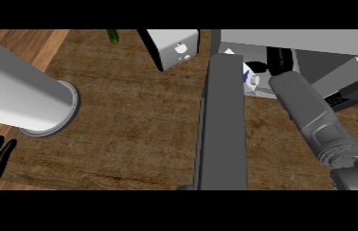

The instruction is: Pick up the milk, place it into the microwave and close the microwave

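Two hazards are showing from where I am standing. The small white milk carton with a blue mark (252, 77) is sitting inside the pale grey box-shaped microwave (293, 38), near its front, and the right robot hand (280, 59), black and glossy, is reaching in just beside it. I cannot tell whether it is grasping the carton or has released it, because the smooth grey cylindrical right forearm (311, 116) is covering much of the opening. If the arm is pulling out while a finger is catching the light, straight-sided carton, the carton is likely tipping or sliding out with it. The flat dark grey microwave door (222, 130) is standing wide open, edge-on, a long matte slab over the brown wood-grain desk (133, 130); swinging it while the forearm is inside would be pinching the arm. The left robot hand (5, 154) is showing only as black fingertips at the lower left edge, state unclear, below a thick pale grey cylinder. A white boxy object (174, 45) and a slim green thing (113, 36) are lying at the far edge.
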